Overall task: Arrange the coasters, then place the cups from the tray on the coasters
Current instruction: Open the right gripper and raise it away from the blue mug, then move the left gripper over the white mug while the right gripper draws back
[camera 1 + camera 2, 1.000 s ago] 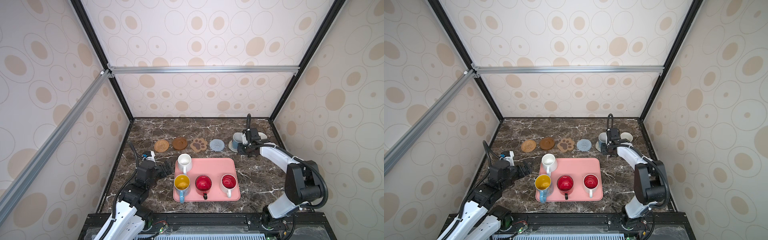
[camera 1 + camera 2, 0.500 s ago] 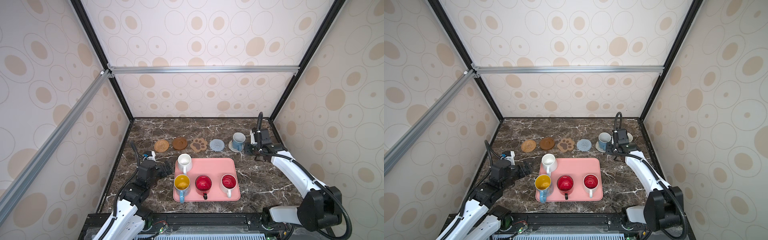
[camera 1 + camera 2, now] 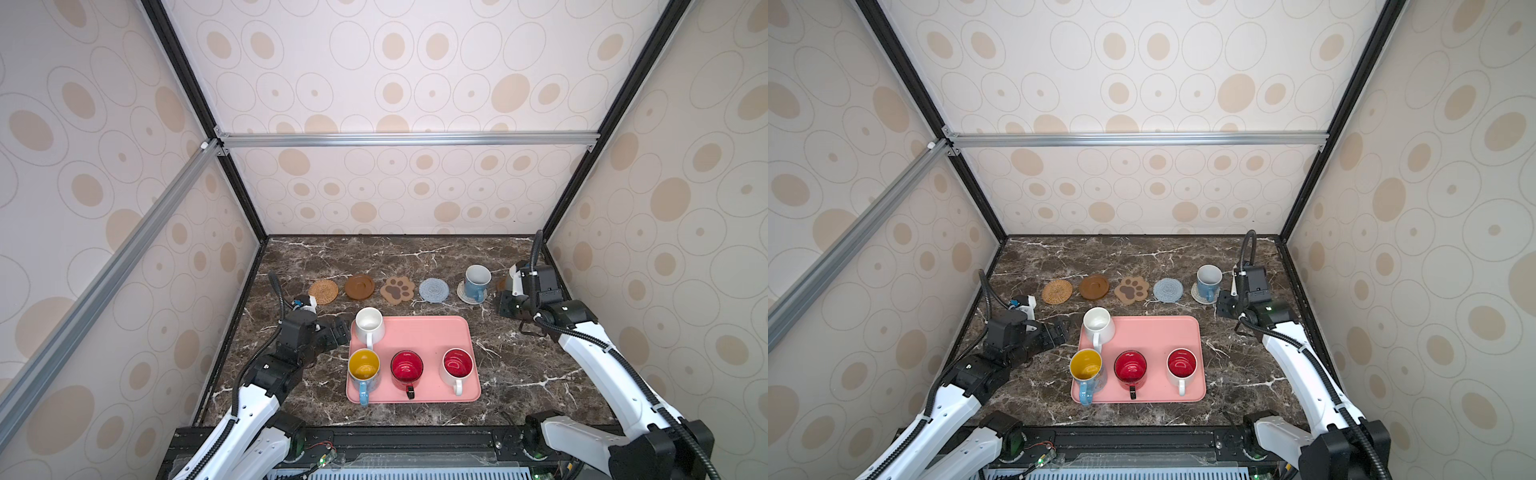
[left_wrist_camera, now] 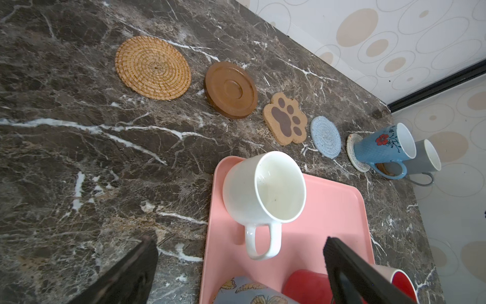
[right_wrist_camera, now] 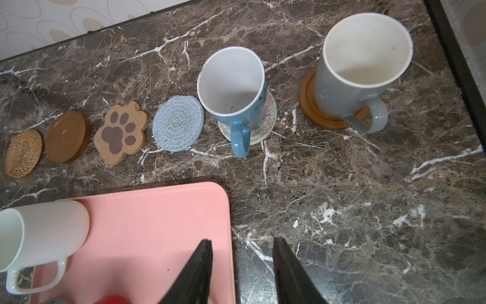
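Your right gripper (image 5: 242,239), parted, empty, has backed off the coastered light blue cup (image 3: 477,280); left gripper (image 4: 239,239) wide, apparently empty; four cups (image 3: 405,366) remain on tray (image 3: 428,336)

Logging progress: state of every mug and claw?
Light blue mug: on cream woven coaster.
Grey-white mug: on brown wooden coaster.
Plain white mug: on pink rectangular tray.
Yellow-lined blue mug: on tray.
Black-handled red mug: on tray.
Red-lined white mug: on tray.
Left claw: open, empty.
Right claw: open, empty.
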Motion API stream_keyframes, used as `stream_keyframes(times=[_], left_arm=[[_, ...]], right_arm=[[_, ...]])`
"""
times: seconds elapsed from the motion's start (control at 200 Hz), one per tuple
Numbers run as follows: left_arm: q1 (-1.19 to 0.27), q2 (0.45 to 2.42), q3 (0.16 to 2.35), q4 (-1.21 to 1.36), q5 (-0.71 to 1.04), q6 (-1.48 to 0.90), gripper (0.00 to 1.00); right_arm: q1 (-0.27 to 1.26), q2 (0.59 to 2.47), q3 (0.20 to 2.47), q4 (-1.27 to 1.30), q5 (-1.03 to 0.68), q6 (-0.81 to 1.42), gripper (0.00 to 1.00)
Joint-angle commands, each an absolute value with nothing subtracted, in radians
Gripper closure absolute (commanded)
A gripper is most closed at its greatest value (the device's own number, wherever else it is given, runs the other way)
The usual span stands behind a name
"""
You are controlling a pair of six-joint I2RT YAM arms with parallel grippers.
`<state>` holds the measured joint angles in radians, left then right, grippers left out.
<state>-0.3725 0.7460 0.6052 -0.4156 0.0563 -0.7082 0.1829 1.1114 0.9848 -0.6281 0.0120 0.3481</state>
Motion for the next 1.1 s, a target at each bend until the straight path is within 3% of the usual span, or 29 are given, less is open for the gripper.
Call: stream_keyframes(times=[0.0, 0.715, 1.096], left_arm=[[-0.379, 0.782, 0.681, -0.470, 0.088, -0.640, 0.02], [-0.618, 1.109, 0.892, -0.601, 0.034, -0.655, 0.07], [-0.680, 1.163, 0.895, -0.614, 0.012, -0.679, 0.09]], right_arm=[[0.178, 1.068, 0.970, -0.689, -0.013, 0.372, 0.58], [0.178, 1.005, 0.902, -0.684, -0.130, 0.353, 0.57], [0.178, 0.990, 0.890, -0.701, -0.143, 0.357, 0.56]])
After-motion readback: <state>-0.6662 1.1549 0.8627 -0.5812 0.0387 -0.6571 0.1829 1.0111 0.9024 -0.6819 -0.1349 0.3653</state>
